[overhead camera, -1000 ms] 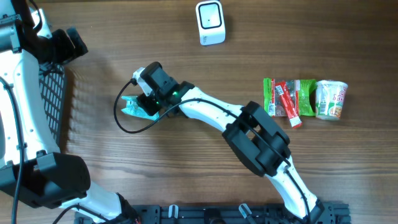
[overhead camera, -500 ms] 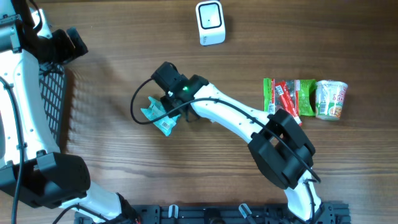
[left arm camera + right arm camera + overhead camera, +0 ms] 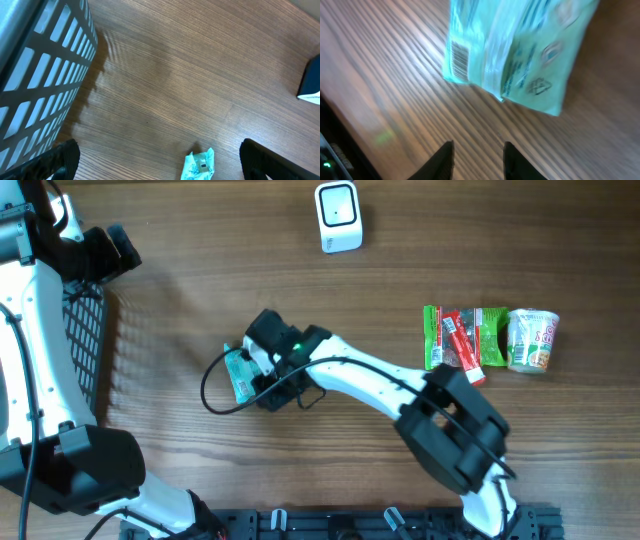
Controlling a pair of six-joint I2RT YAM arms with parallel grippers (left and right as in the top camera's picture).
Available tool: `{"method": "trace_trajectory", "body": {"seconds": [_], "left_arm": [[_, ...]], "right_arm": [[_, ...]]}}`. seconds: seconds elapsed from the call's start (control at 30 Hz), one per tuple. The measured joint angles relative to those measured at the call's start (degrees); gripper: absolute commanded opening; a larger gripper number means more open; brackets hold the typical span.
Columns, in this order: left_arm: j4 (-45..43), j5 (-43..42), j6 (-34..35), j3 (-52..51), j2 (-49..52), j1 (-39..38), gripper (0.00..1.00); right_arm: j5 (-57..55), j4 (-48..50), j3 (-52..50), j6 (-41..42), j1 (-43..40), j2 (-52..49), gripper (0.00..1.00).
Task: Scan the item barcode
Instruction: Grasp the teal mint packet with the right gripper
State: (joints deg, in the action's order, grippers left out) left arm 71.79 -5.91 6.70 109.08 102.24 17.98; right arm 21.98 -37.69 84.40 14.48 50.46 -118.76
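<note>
REMOTE DESK: My right tool (image 3: 477, 160) hangs released over the wooden surface (image 3: 180, 280), its two fingers (image 3: 445, 159) apart with only bare wood between them. The teal packet (image 3: 515, 55) lies flat just beyond the tips, in the upper part of the blurred wrist view, its barcode (image 3: 459, 60) facing up along the left edge. Seen from overhead, the packet sits left of centre at the end of the right arm (image 3: 370, 375), well apart from the white scanner (image 3: 338, 217) at top centre. My left tool (image 3: 160, 165) is spread wide at far left beside the mesh basket (image 3: 45, 65), gripping nothing. Snack packs (image 3: 460, 338) and a noodle cup (image 3: 533, 340) line the right. A dark shape at the left wrist view's right edge may be the scanner.
</note>
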Motion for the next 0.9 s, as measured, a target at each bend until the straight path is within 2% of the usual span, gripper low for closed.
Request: {"method": "trace_trajectory", "body": {"seconds": [0.03, 0.07, 0.17, 0.23, 0.37, 0.53, 0.63, 0.7, 0.9], "left_arm": [[0.0, 0.0, 0.0, 0.0, 0.0, 0.0, 1.0], [0.0, 0.0, 0.0, 0.0, 0.0, 0.0, 1.0], [0.0, 0.0, 0.0, 0.0, 0.0, 0.0, 1.0], [0.0, 0.0, 0.0, 0.0, 0.0, 0.0, 1.0], [0.0, 0.0, 0.0, 0.0, 0.0, 0.0, 1.0], [0.0, 0.0, 0.0, 0.0, 0.0, 0.0, 1.0], [0.0, 0.0, 0.0, 0.0, 0.0, 0.0, 1.0], [0.0, 0.0, 0.0, 0.0, 0.0, 0.0, 1.0], [0.0, 0.0, 0.0, 0.0, 0.0, 0.0, 1.0]], "right_arm": [[-1.4, 1.1, 0.0, 0.2, -0.2, 1.7, 0.79], [-4.2, 4.0, 0.0, 0.4, -0.6, 4.5, 0.8], [-7.7, 13.4, 0.2, -1.0, -0.7, 7.4, 0.8], [-8.8, 16.4, 0.2, -3.0, -0.7, 6.7, 0.8], [-9.4, 19.8, 0.2, -4.8, -1.7, 1.1, 0.8], [-3.3, 22.7, 0.2, -5.7, -5.6, -4.6, 0.79], [0.0, 26.3, 0.2, -5.9, -6.2, -8.1, 0.74], [2.2, 26.3, 0.2, -6.3, -6.2, -8.2, 0.59], [4.5, 24.9, 0.2, -6.5, -6.1, -8.2, 0.63]]}}
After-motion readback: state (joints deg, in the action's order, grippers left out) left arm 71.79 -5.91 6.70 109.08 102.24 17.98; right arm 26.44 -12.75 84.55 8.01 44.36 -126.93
